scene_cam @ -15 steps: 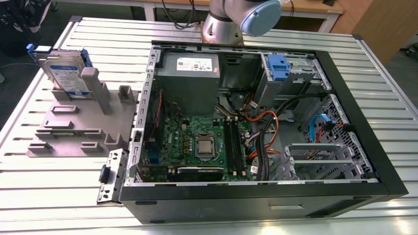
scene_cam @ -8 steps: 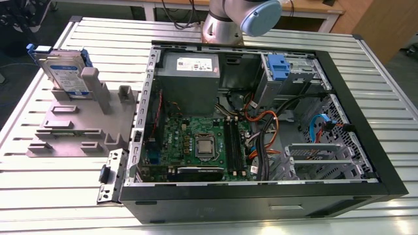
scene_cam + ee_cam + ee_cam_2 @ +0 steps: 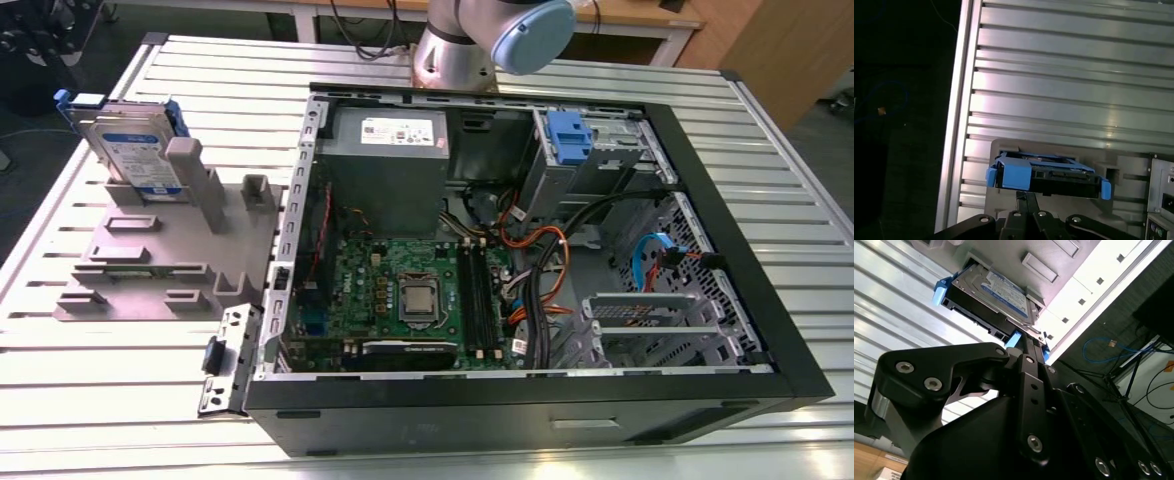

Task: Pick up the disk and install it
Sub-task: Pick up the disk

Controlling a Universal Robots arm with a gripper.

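Silver metal disk (image 3: 991,294), blue plastic rails (image 3: 1016,176)

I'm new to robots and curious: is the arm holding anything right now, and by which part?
Nothing, it seems: the disk stands untouched in its grey holder, the gripper short of it.

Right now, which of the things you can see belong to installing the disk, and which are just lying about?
For the job:
the disk, standing in the grey holder
the gripper, close to the disk
the open computer case

Just there:
the power supply
the motherboard
the orange cables
the slatted metal table
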